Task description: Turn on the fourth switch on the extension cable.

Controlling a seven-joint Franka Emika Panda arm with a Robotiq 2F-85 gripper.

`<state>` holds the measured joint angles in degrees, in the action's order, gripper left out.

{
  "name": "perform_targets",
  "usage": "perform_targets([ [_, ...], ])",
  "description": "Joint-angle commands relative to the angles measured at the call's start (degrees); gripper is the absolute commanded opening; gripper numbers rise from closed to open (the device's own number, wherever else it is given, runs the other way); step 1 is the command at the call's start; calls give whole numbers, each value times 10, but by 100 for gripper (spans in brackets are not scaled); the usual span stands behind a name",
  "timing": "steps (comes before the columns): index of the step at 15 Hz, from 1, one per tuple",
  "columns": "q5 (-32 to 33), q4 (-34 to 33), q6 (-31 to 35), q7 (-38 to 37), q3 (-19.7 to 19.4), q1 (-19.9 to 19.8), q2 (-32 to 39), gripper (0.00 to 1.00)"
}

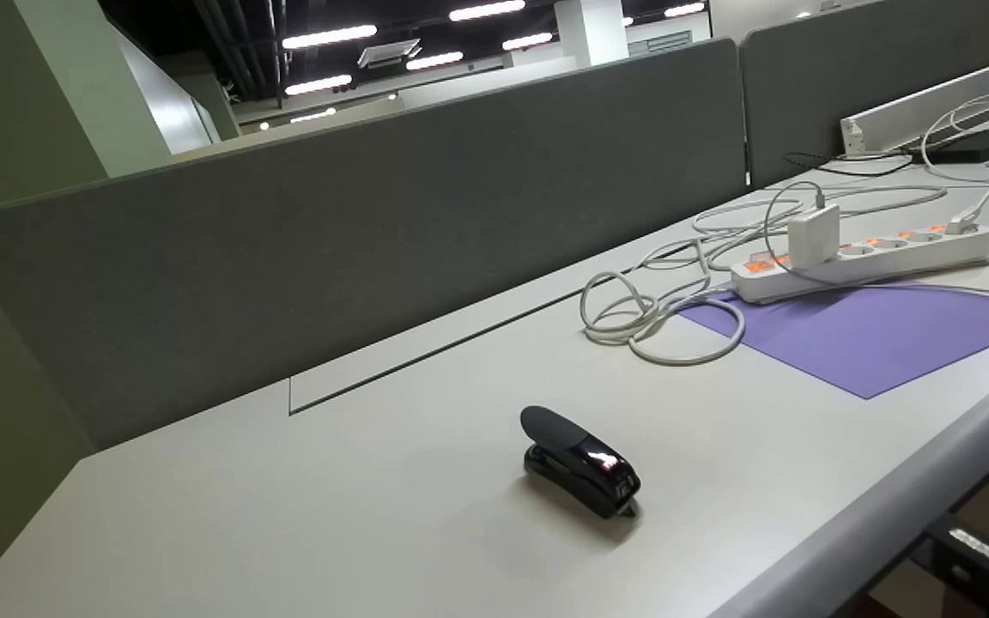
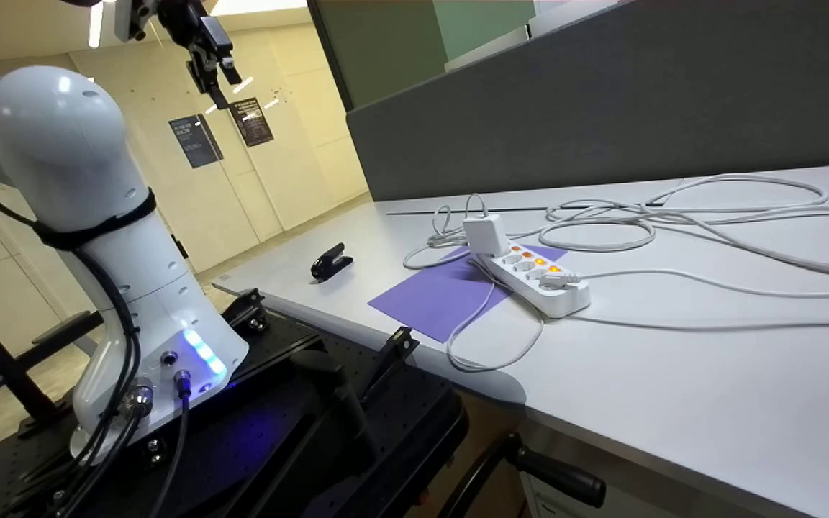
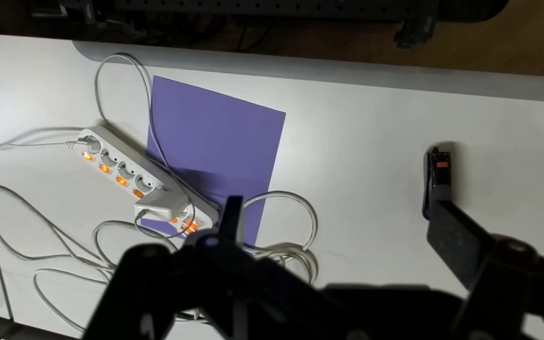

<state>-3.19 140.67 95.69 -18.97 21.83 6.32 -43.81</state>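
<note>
The white extension cable (image 1: 915,264) lies on the desk in both exterior views, partly on a purple sheet; it also shows in an exterior view (image 2: 533,275) and the wrist view (image 3: 131,183). In the wrist view its orange switches run along one side. Three near the plugged end glow brightly; the fourth switch (image 3: 138,193) from that end looks dimmer. A white charger (image 3: 161,205) hides part of the row beyond it. My gripper (image 3: 338,208) is open and empty. It hangs high above the desk, as an exterior view (image 2: 226,92) shows, apart from the strip.
A black stapler-like object (image 1: 580,463) lies apart from the strip. The purple sheet (image 3: 215,137) is flat on the desk. Loose white cords (image 2: 601,216) loop around the strip, and a cord (image 3: 149,104) arcs over the sheet. A grey partition (image 1: 417,232) stands along the desk's far edge.
</note>
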Motion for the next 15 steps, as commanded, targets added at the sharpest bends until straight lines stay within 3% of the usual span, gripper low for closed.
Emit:
perform_targets([
  [1, -9, 69, 61, -6, -60, -15, -15, 100],
  [2, -11, 62, 48, -8, -60, -16, -5, 100],
  [3, 4, 12, 16, -14, -19, 5, 1, 100],
  [6, 1, 57, 44, -4, -64, -13, 3, 100],
  [9, -1, 62, 47, -3, -66, -13, 3, 100],
  [11, 13, 75, 85, -30, -63, -32, -6, 100],
  [15, 20, 109, 165, -53, -93, -81, -2, 100],
])
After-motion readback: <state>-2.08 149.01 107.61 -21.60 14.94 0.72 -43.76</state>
